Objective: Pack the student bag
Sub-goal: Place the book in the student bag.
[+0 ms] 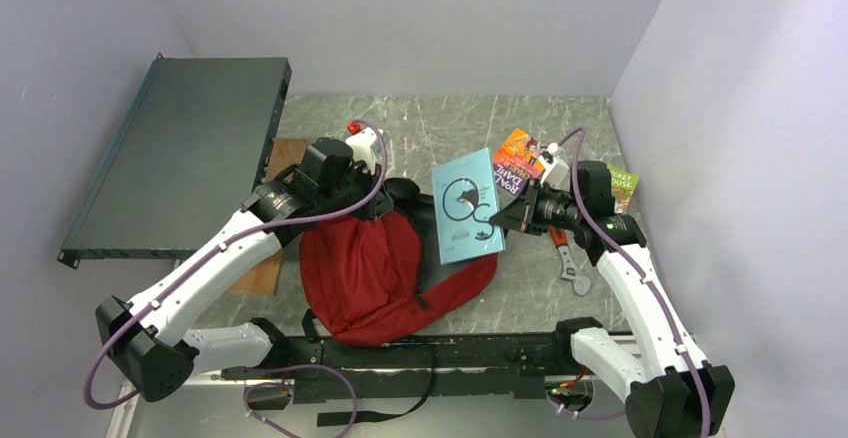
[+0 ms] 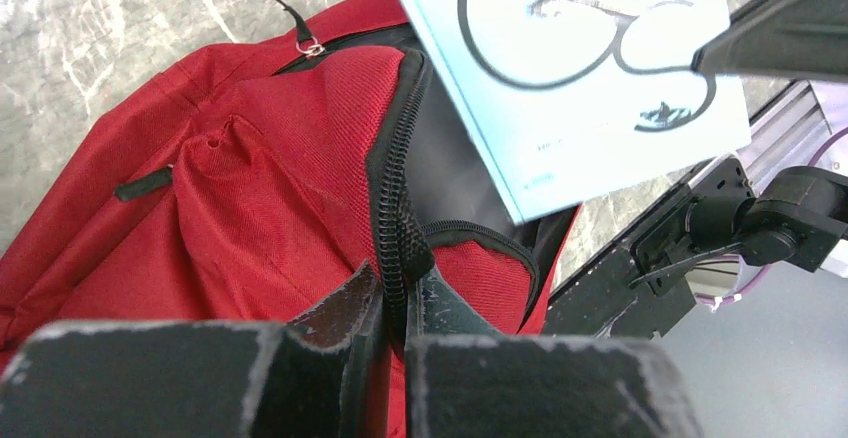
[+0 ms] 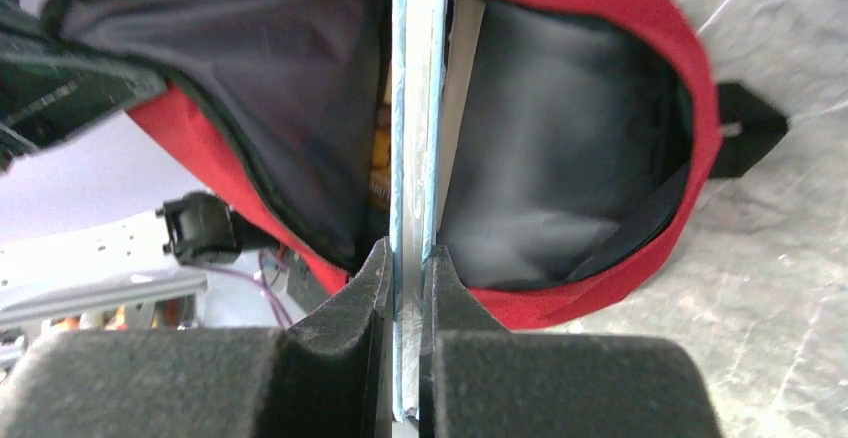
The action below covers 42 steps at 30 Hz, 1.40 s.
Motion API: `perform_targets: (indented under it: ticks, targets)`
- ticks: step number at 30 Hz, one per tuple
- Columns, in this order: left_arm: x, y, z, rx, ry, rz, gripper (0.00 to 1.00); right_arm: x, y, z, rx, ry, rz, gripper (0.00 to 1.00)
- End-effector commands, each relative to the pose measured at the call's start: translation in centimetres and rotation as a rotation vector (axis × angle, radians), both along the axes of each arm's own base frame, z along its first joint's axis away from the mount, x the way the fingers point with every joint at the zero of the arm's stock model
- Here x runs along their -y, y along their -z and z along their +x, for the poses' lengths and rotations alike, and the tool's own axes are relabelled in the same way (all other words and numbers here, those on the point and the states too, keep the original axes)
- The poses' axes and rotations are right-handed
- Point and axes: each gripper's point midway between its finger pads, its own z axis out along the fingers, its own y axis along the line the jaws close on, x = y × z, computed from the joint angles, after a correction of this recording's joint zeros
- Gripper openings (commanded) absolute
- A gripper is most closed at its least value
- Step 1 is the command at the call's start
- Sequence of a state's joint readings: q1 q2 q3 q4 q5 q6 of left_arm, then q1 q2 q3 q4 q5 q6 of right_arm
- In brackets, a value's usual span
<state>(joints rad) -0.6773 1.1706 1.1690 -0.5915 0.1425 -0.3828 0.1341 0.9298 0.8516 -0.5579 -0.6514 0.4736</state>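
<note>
Bag: the red bag (image 1: pixel 370 278) lies on the table (image 1: pixel 450 123) between the two arms, just ahead of their bases. The main zip is undone and the mouth gapes toward the right arm.
Left gripper: the left gripper (image 2: pixel 398 283) has its jaws nearly together, pinching the black zip edge (image 2: pixel 392 173) of the upper flap. Judged purpose is to lift that flap so the mouth stands open for loading.
Right gripper: the right gripper (image 3: pixel 408 258) has narrow jaws clamped on the rim of a pale blue book (image 1: pixel 466 206). The book is carried edge-on to the opening, which suits a thin slot.
Book position: it lines up with the gap between the grey lining (image 3: pixel 560 138) walls, with its lower corner at the mouth. How far in it sits cannot be told.
Inside: a strip of orange and white shows deep beside the book. The item is not identifiable.
Outside: an orange book (image 1: pixel 517 155) and a green book (image 1: pixel 624 186) lie at the far right. A tool (image 1: pixel 570 270) lies beside the right arm.
Step in hand: judged to be inserting the blue book, with packing partly done.
Next move calls for: a straight push along the book's own plane while the flap is held up.
Risk: a corner may snag the zip edge or lining. The soft flap may also sag if the pinch slips.
</note>
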Motion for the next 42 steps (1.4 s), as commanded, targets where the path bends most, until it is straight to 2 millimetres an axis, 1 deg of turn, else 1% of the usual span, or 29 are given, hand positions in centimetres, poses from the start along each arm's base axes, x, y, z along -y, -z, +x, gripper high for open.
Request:
perform_targets:
  ticks: [1, 4, 6, 11, 14, 17, 19, 22, 24, 26, 29, 31, 36, 39, 42]
  targets:
    - [-0.3, -3.7, 1.4, 0.099, -0.041, -0.038, 0.0, -2.3, -0.9, -2.4, 0.031, -0.157, 0.092, 0.0]
    - [0.4, -4.1, 1.1, 0.08, -0.017, -0.07, 0.0, -3.7, 0.3, -3.3, 0.022, -0.212, 0.11, 0.0]
    - [0.8, -4.1, 1.0, 0.065, -0.006, -0.085, 0.0, -4.1, 1.1, -3.6, 0.018, -0.228, 0.099, 0.0]
    - [1.3, -3.9, 1.1, 0.037, -0.008, -0.099, 0.0, -4.2, 2.3, -4.0, 0.013, -0.239, 0.083, 0.0]
    - [1.6, -4.2, 1.1, 0.035, 0.002, -0.103, 0.0, -4.4, 3.1, -4.3, -0.013, -0.249, 0.084, 0.0]
    - [1.6, -4.2, 1.3, 0.036, -0.003, -0.098, 0.0, -4.0, 3.6, -4.2, -0.032, -0.215, 0.061, 0.0]
    - [1.2, -4.1, 1.4, 0.038, -0.024, -0.088, 0.0, -3.4, 3.6, -4.1, -0.024, -0.182, 0.023, 0.0]
    - [0.0, -3.8, 2.0, 0.043, -0.103, -0.062, 0.0, -2.4, 3.5, -4.2, -0.007, -0.153, -0.038, 0.0]
    - [-0.7, -3.8, 2.6, 0.047, -0.155, -0.048, 0.0, -2.1, 3.6, -4.4, -0.003, -0.157, -0.059, 0.0]
    - [-1.0, -3.9, 2.9, 0.042, -0.178, -0.045, 0.0, -2.2, 3.9, -4.7, -0.013, -0.17, -0.058, 0.0]
    - [-0.6, -4.3, 2.8, 0.051, -0.157, -0.065, 0.0, -2.6, 4.2, -5.1, -0.028, -0.203, -0.034, 0.0]
    - [-0.3, -4.7, 2.7, 0.059, -0.14, -0.08, 0.0, -3.0, 4.0, -5.2, -0.026, -0.222, -0.013, 0.0]
    - [1.1, -5.9, 1.8, 0.08, -0.044, -0.145, 0.0, -4.8, 2.7, -4.9, -0.027, -0.295, 0.089, 0.0]
    - [1.6, -6.4, 1.5, 0.081, -0.006, -0.165, 0.0, -5.6, 2.7, -4.8, -0.041, -0.328, 0.116, 0.0]
    - [2.2, -6.8, 1.0, 0.084, 0.032, -0.186, 0.0, -6.1, 2.5, -4.3, -0.047, -0.329, 0.139, 0.0]
